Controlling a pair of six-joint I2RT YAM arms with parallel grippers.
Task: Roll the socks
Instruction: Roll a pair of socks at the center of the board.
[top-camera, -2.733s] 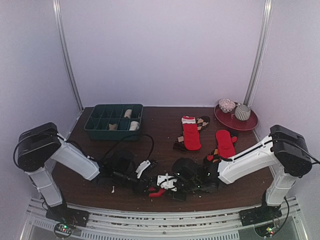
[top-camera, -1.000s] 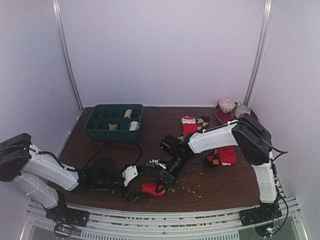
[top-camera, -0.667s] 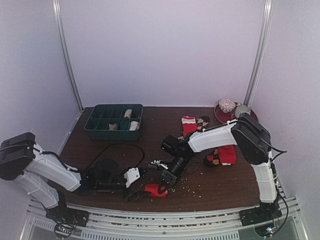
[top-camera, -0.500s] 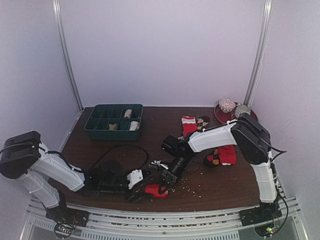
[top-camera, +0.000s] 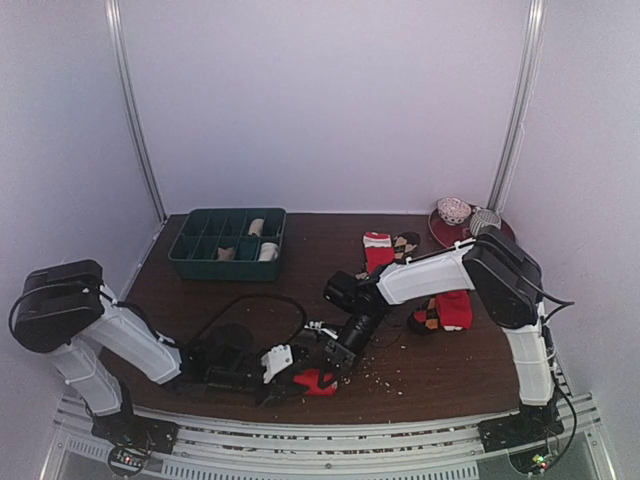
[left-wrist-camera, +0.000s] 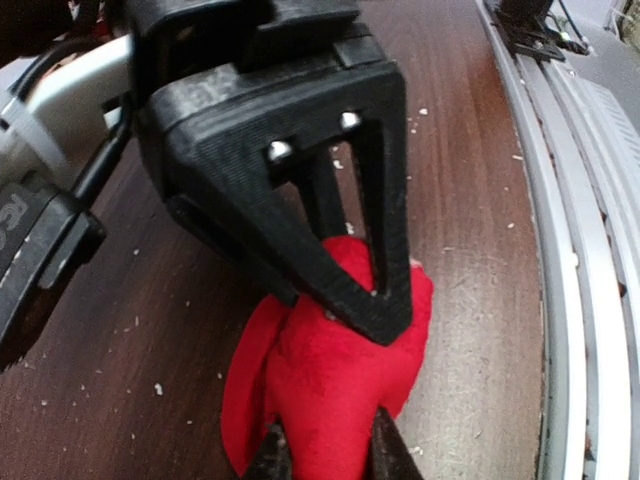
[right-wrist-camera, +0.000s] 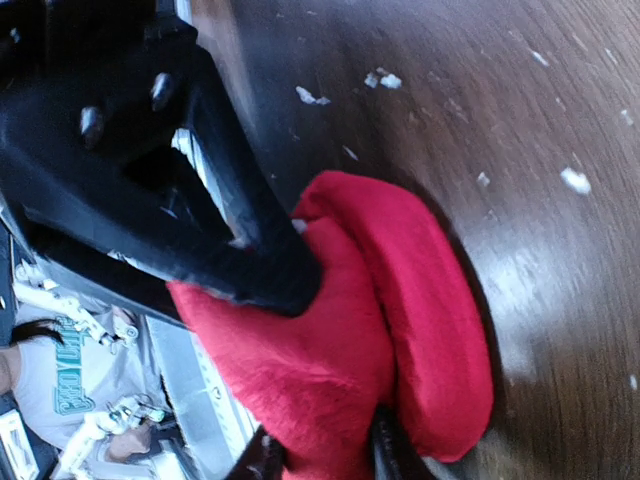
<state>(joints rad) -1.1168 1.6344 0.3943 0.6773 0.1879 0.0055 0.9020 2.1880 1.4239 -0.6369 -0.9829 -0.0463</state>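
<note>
A rolled red sock (top-camera: 320, 381) lies near the table's front edge. My left gripper (left-wrist-camera: 326, 456) is shut on it from the left, its fingertips pressed into both sides of the roll (left-wrist-camera: 330, 375). My right gripper (right-wrist-camera: 325, 455) is shut on the same red sock (right-wrist-camera: 400, 330) from the far side, and its black finger (left-wrist-camera: 340, 210) crosses the left wrist view. From above, the left gripper (top-camera: 298, 380) and the right gripper (top-camera: 327, 366) meet at the roll. More red socks (top-camera: 381, 266) (top-camera: 451, 288) lie flat over brown diamond-patterned ones (top-camera: 406, 243) at mid right.
A dark green compartment tray (top-camera: 190, 255) at the back left holds rolled socks (top-camera: 257, 228). A red plate (top-camera: 470, 245) at the back right carries two patterned balls. Pale lint specks are scattered on the dark wood. The metal front rail (left-wrist-camera: 570, 250) runs just beyond the roll.
My left gripper has slid right to the red sock and shut on it. My right gripper has kept its hold while the roll shifted slightly right.
</note>
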